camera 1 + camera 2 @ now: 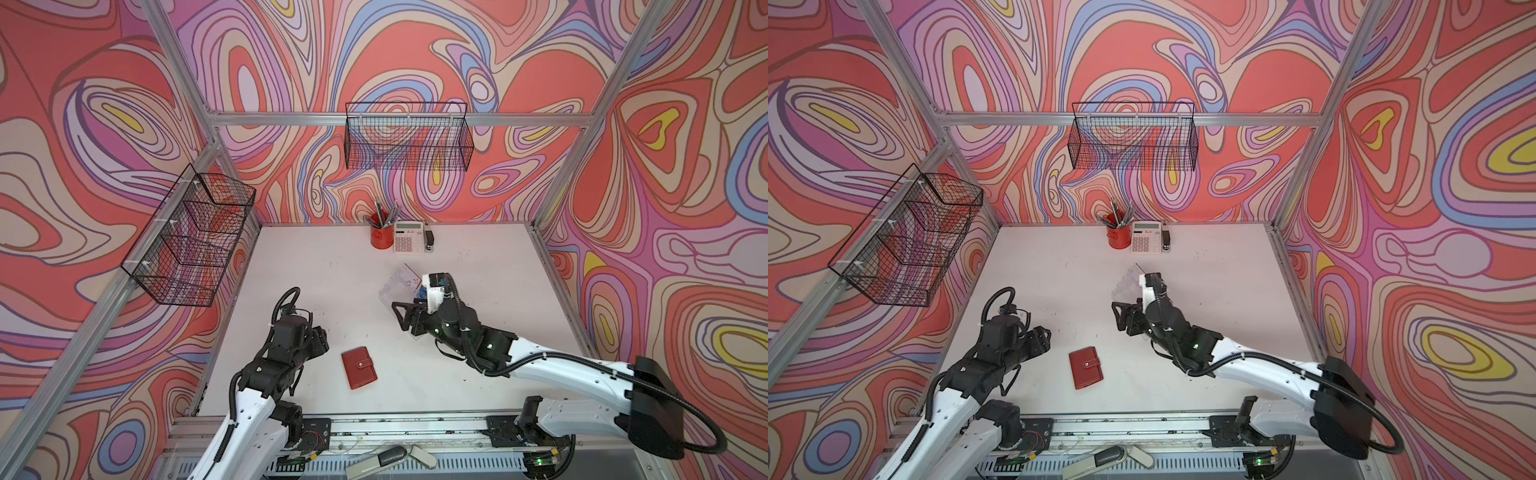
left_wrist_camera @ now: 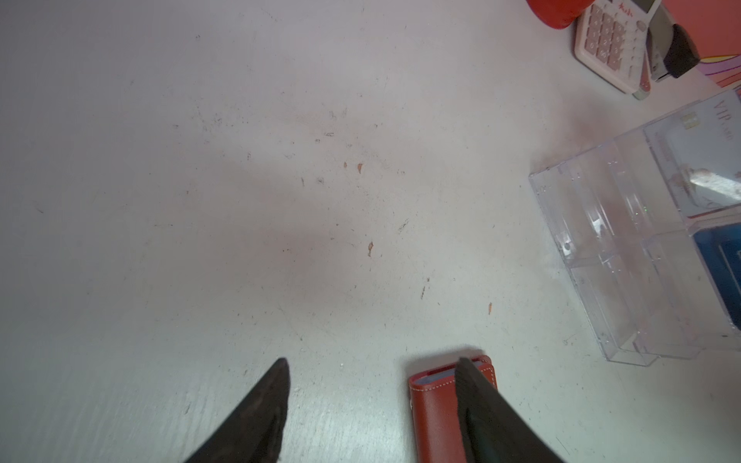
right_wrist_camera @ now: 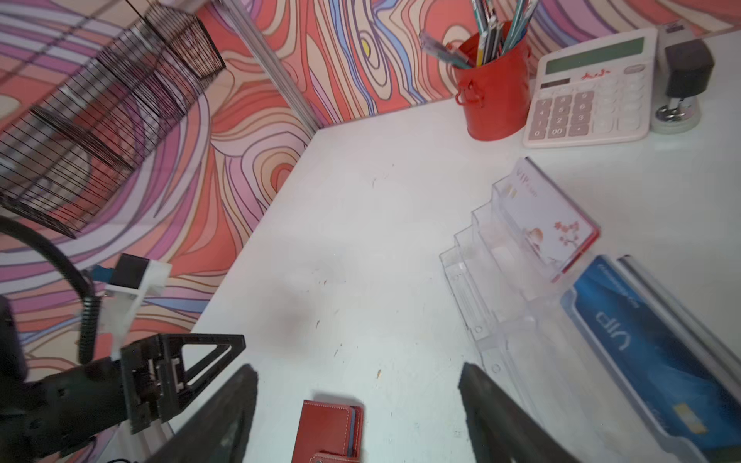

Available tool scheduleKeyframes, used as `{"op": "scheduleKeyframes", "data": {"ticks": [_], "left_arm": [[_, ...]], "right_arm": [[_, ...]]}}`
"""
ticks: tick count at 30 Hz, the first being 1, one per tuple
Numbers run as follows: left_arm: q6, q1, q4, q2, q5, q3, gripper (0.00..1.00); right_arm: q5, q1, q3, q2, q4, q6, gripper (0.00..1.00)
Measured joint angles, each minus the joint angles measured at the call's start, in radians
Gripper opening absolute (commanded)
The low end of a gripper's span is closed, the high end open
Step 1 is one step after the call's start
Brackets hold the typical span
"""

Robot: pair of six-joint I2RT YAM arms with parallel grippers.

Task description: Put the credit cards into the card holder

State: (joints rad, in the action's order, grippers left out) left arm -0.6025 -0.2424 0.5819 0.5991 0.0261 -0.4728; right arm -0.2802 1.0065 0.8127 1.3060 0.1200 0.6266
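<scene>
A clear acrylic card holder [image 1: 400, 286] [image 1: 1126, 286] [image 2: 625, 256] [image 3: 501, 280] stands mid-table. In its slots I see a blue credit card [image 3: 649, 352] [image 2: 721, 256] with white lettering and a white flowered VIP card [image 3: 549, 216]. A shut red wallet [image 1: 359, 368] [image 1: 1086, 368] [image 2: 437, 413] [image 3: 326, 431] lies near the front, with a blue edge showing inside. My left gripper [image 2: 373, 362] [image 1: 320, 338] is open just left of the wallet and holds nothing. My right gripper [image 3: 357, 366] [image 1: 405, 316] is open and empty, beside the holder's near side.
At the back edge stand a red pen cup [image 1: 381, 237], a calculator [image 1: 408, 237] and a stapler [image 1: 430, 241]. Wire baskets hang on the back wall [image 1: 409, 137] and the left wall [image 1: 191, 237]. Aluminium frame rails border the table.
</scene>
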Motion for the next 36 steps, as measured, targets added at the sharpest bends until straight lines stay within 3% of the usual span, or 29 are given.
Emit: {"op": "scheduleKeyframes", "data": {"ticks": [4, 9, 12, 18, 26, 29, 36], "left_arm": [[-0.001, 0.0, 0.006, -0.058, 0.001, 0.01, 0.67], [-0.002, 0.0, 0.014, -0.101, -0.001, 0.017, 0.69], [-0.034, 0.0, 0.027, -0.119, -0.033, 0.019, 0.6], [-0.225, -0.001, -0.101, -0.168, -0.248, 0.199, 0.54], [-0.347, -0.008, -0.057, -0.223, -0.292, 0.223, 0.45], [-0.371, -0.008, -0.054, -0.253, -0.307, 0.246, 0.39], [-0.409, -0.02, -0.048, -0.279, -0.338, 0.302, 0.36]], "right_arm": [[-0.036, 0.043, 0.111, 0.188, -0.016, 0.005, 0.79], [-0.004, 0.046, 0.174, 0.312, -0.039, 0.047, 0.76], [0.031, 0.054, 0.159, 0.334, -0.056, 0.08, 0.74], [0.155, 0.071, 0.021, 0.333, -0.002, 0.153, 0.68], [0.264, 0.124, -0.023, 0.373, 0.113, 0.214, 0.61], [0.276, 0.127, -0.034, 0.41, 0.147, 0.241, 0.6], [0.285, 0.127, -0.053, 0.477, 0.211, 0.3, 0.58]]}}
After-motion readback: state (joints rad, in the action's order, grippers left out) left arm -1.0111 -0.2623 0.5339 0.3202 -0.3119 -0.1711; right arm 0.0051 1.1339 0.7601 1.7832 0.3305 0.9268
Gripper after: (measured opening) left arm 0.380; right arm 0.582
